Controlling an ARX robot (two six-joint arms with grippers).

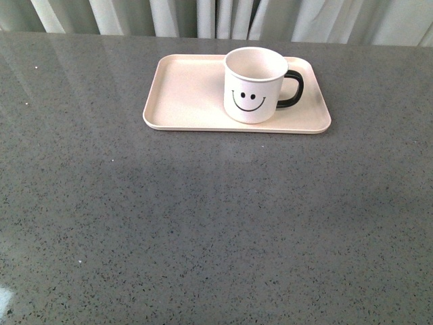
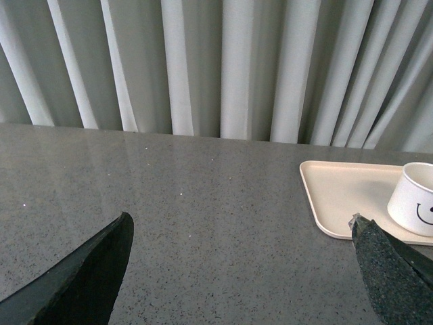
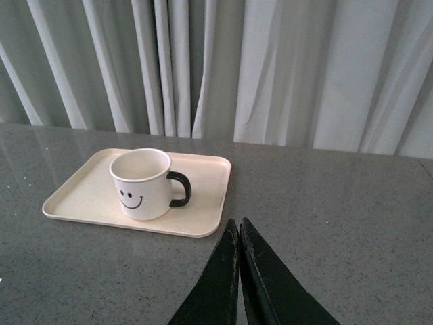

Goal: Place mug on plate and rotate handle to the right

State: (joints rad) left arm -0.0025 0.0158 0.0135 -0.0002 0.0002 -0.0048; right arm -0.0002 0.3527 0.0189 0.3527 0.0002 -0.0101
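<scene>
Front view: one white cylindrical mug with a black smiley face (image 1: 255,84) stands upright on the right half of one pale pink-cream rectangular plate (image 1: 183,91), its glossy black loop handle (image 1: 291,89) pointing right; neither arm shows.

Left wrist view: the left gripper (image 2: 240,233) is spread wide above the grey speckled table (image 2: 203,203).

Right wrist view: the right gripper (image 3: 239,227) is pressed together, empty, near the plate.

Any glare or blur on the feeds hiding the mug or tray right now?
Front view: soft window sheen across the countertop, mug and plate sharp. Left wrist view: its close jaws look blurred and the mug is cut by the frame edge. Right wrist view: even light, handle clear.
</scene>
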